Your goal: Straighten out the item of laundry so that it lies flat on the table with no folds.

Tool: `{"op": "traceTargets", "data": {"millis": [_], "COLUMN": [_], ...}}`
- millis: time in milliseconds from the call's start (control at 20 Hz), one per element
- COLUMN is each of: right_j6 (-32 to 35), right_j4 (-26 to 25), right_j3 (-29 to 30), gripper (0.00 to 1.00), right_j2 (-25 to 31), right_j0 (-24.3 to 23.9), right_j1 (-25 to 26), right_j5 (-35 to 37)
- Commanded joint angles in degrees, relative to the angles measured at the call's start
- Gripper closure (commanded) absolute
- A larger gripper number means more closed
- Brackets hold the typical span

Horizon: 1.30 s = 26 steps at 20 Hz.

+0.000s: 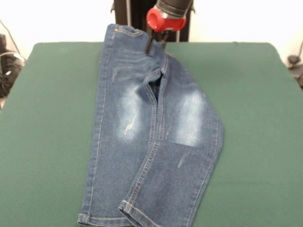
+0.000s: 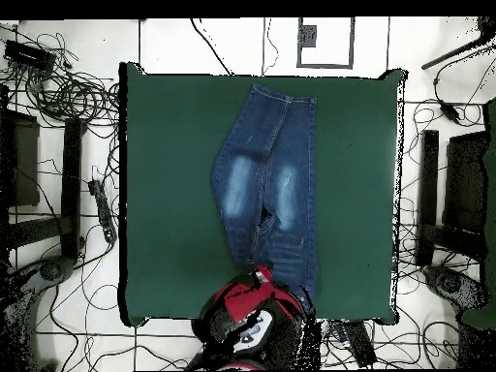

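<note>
The jeans lie in the middle of the green worktop, running from the near edge to the far edge. The leg hems sit at the near edge. One leg is bent in and crosses over the other leg near the hems, so there is a fold there. Higher up, the two pale patches on the thighs face up. The waist is at the far edge, by the robot.

The hand hangs at the far edge, right at the waist of the jeans. Two dark tips point down under the red part. The tips are apart, but I cannot tell if they pinch the cloth.

What could go wrong? If the hand pulls the waist more toward the far edge, the jeans may slide off the worktop. A pull on the waist alone may also leave the crossed leg as it is. The cloth may bunch up where the legs meet.

The worktop is soft-looking, dark green, with round corners, and bare but for the jeans. Past the far edge is a pale wall. Around the worktop, the floor is white, with lots of black cables and dark stands.
</note>
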Motion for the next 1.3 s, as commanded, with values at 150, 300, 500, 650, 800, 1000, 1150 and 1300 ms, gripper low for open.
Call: {"op": "traceTargets", "data": {"millis": [150, 300, 500, 650, 800, 1000, 1150, 1300], "right_j6": [11.66, 11.34, 11.36, 11.96, 12.21, 12.06, 12.13, 12.72], "right_j4": [5.48, 5.74, 6.11, 6.72, 7.22, 7.57, 7.61, 7.96], "right_j3": [-7.49, -6.81, -7.18, -7.11, -6.79, -6.06, -5.23, -4.1], "gripper": [0.0, 0.0, 0.0, 0.0, 1.0, 1.0, 1.0, 1.0], "right_j2": [3.87, 6.93, 6.97, 6.72, 7.12, 8.86, 10.0, 12.2], "right_j0": [-1.89, -4.24, -4.31, -4.3, -4.79, -6.34, -7.41, -9.34], "right_j1": [3.71, 3.0, 3.38, 3.68, 3.63, 3.03, 2.55, 2.07], "right_j5": [-3.71, -2.62, -3.45, -5.2, -5.65, -4.6, -4.49, -4.32]}}
